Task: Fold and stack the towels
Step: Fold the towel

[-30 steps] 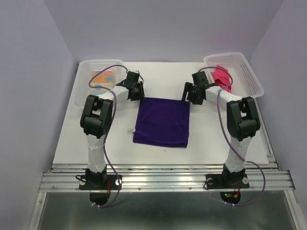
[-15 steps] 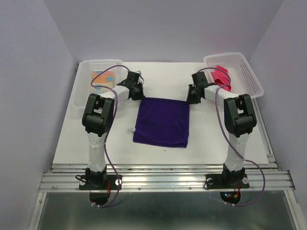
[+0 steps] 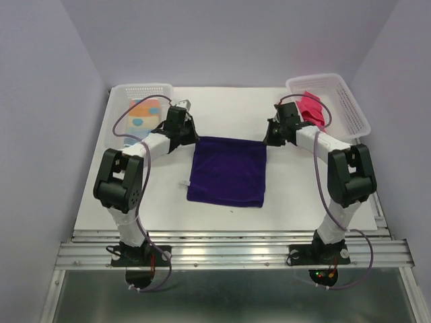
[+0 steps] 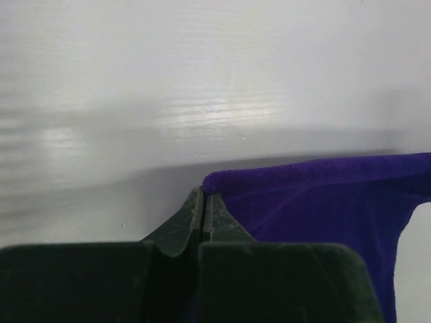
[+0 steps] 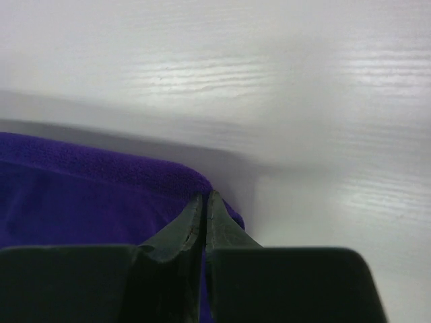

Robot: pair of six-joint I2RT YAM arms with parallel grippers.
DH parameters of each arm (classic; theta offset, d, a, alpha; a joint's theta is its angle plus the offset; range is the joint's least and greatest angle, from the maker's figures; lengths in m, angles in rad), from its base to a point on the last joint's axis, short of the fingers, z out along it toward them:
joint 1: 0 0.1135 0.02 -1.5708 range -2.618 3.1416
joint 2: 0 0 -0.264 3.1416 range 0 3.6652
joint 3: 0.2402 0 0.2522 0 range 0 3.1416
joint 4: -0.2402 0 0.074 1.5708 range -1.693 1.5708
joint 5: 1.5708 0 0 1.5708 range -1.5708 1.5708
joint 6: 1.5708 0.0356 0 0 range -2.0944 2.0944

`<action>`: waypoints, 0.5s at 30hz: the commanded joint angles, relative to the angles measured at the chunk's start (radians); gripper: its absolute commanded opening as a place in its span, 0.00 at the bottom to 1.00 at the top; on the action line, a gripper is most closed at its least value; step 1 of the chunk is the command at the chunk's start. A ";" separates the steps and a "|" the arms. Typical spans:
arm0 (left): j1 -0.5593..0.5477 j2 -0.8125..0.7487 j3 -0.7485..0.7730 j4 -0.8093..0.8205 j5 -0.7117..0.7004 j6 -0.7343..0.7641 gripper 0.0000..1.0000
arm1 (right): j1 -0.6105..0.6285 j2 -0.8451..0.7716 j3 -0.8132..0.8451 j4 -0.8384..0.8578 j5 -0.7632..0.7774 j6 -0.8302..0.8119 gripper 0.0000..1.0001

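1. Far left: a white basket [image 3: 121, 128] sits on the table [image 3: 222, 101], just out beyond the left claw on its outer side. A striped towel [image 3: 145, 114] with orange and blue patches lies inside it.
2. The left claw [image 3: 190, 136] is held low above the table with its fingers pressed together. In the wrist view they meet right at the far left corner of the purple towel [image 3: 227, 171], pinching that corner at the tips.
3. From that claw the purple towel runs off to its right and back toward the arm bases. Its far edge is held up off the table between the two claws, drawn straight from one claw to the other.
4. The right claw [image 3: 268, 139] is just as low, with its fingers closed tight. Its wrist view shows purple cloth wrapping both sides of the tips, so it is pinching the far right corner.
5. Just beyond the right claw, on its outer side, a hot pink towel [image 3: 311, 108] lies bunched up.
6. It lies in a second white basket [image 3: 347, 101] at the table's far right corner.
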 commanded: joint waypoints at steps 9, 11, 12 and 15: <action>-0.029 -0.405 -0.455 0.190 -0.020 -0.120 0.00 | 0.032 -0.423 -0.362 0.134 -0.168 0.044 0.01; -0.038 -0.477 -0.512 0.213 -0.027 -0.147 0.00 | 0.043 -0.466 -0.407 0.145 -0.198 0.063 0.01; -0.043 -0.502 -0.540 0.219 -0.027 -0.156 0.00 | 0.054 -0.500 -0.451 0.152 -0.209 0.070 0.01; -0.061 -0.586 -0.638 0.231 -0.028 -0.193 0.00 | 0.077 -0.546 -0.526 0.151 -0.237 0.089 0.01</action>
